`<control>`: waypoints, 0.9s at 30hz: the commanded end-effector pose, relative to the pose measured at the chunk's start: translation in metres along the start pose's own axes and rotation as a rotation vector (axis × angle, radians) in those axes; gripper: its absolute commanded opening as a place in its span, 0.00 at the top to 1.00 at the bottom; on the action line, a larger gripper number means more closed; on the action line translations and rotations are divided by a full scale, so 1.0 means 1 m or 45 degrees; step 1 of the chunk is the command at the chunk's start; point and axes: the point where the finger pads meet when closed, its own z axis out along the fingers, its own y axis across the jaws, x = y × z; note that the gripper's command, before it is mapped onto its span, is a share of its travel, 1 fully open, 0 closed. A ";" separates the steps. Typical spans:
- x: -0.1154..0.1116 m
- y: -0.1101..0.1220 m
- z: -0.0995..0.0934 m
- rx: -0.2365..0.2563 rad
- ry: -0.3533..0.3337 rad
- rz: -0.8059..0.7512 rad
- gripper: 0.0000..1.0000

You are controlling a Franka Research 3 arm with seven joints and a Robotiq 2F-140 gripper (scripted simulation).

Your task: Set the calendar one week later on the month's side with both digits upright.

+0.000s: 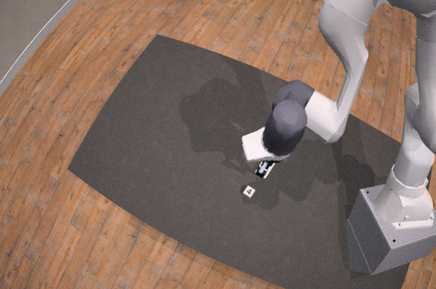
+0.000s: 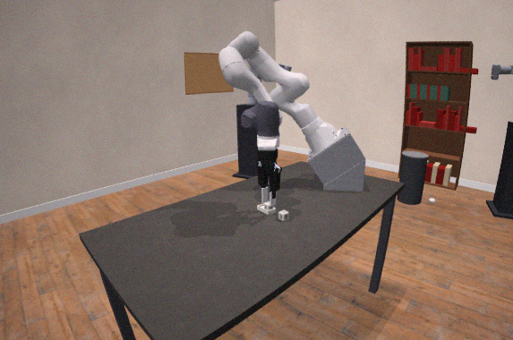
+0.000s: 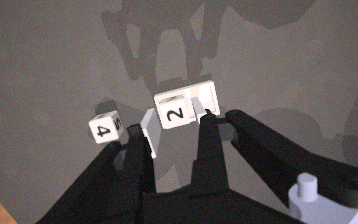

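Observation:
A small white tray sits on the dark table. A white cube showing 2 on top stands in its left half, and the right half is empty. A second white cube with 4 on top lies on the table to the left of the tray, apart from it. My gripper hangs just over the tray, partly open, one finger on each side of the 2 cube, gripping nothing. In the top and exterior views the gripper points straight down at the tray, and the 4 cube lies close by.
The robot base stands at the far end of the table. The table's edges are well away from the tray. A bookshelf and a dark bin stand off the table.

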 end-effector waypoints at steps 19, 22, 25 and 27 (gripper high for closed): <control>0.001 -0.001 0.016 0.005 0.004 0.017 0.72; 0.001 -0.001 0.016 0.005 0.004 0.017 0.72; 0.001 -0.001 0.016 0.005 0.004 0.017 0.72; 0.001 -0.001 0.016 0.005 0.004 0.017 0.72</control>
